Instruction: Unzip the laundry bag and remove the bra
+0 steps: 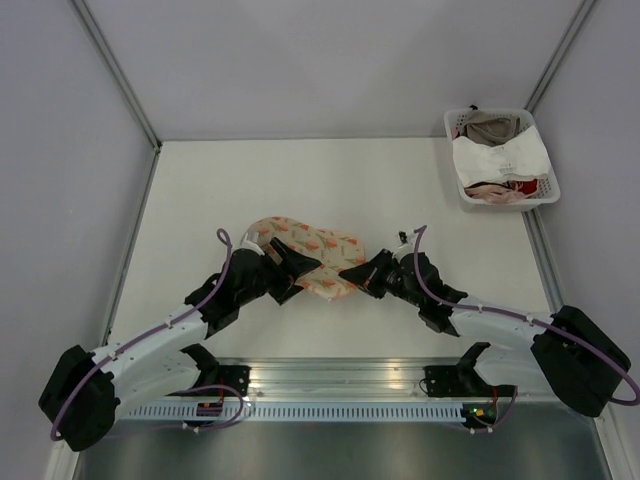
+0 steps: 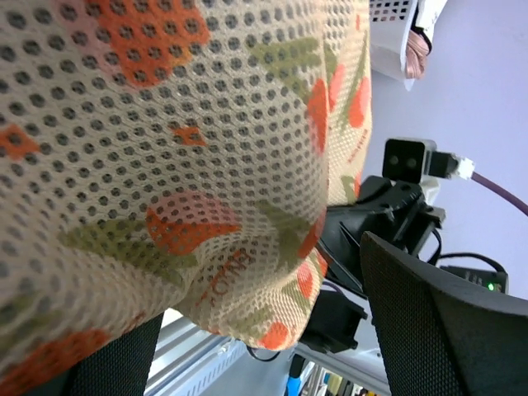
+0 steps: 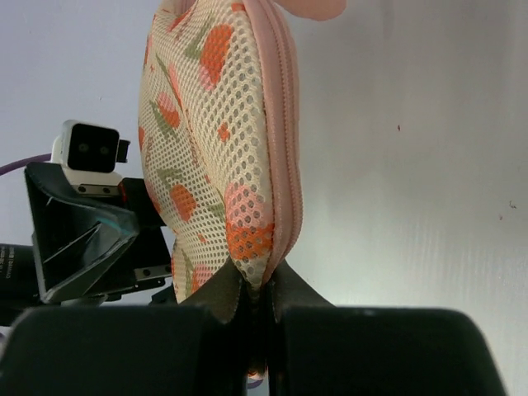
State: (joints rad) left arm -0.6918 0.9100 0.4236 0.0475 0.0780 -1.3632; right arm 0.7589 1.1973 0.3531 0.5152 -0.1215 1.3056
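The laundry bag (image 1: 318, 246), a cream mesh pouch with orange-red and green print, sits between my two grippers at the table's middle. My right gripper (image 1: 356, 274) is shut on its near end (image 3: 247, 239), beside the pink zip edging (image 3: 286, 140), which looks closed. In the right wrist view the bag stands on edge above the right gripper (image 3: 256, 285). My left gripper (image 1: 300, 266) is open, and the bag (image 2: 165, 124) bulges between its wide-apart fingers (image 2: 437, 330). The left gripper (image 2: 264, 346) does not pinch it. The bra is hidden.
A white slatted basket (image 1: 545, 196) stands at the back right with a white padded garment (image 1: 500, 155) and beige and pink garments. It also shows in the left wrist view (image 2: 388, 37). Grey walls enclose the table; a metal rail runs along the near edge.
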